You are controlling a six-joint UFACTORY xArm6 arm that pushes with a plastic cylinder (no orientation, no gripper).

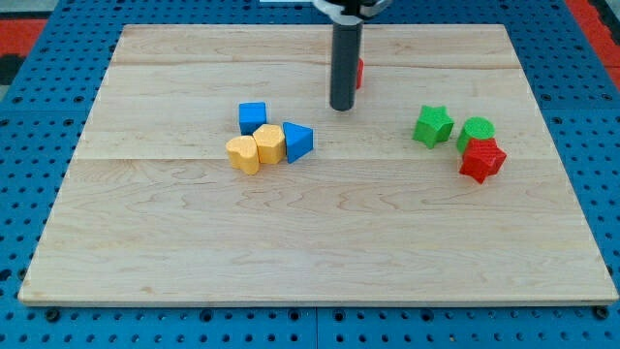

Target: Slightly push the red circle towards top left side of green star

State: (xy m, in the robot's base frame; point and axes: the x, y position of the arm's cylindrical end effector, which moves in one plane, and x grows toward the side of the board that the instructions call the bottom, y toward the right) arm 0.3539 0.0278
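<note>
The red circle [358, 73] is mostly hidden behind my rod near the view's top middle; only a red sliver shows at the rod's right side. My tip [341, 107] rests on the board just below and left of it. The green star [433, 126] lies to the view's right, below and right of the red circle, well apart from it.
A green circle [477, 130] and a red star [482, 160] sit right of the green star. A blue cube [253, 117], a yellow block [269, 142], a yellow heart [243, 153] and a blue triangle [297, 142] cluster left of centre. The wooden board [310, 252] lies on a blue pegboard.
</note>
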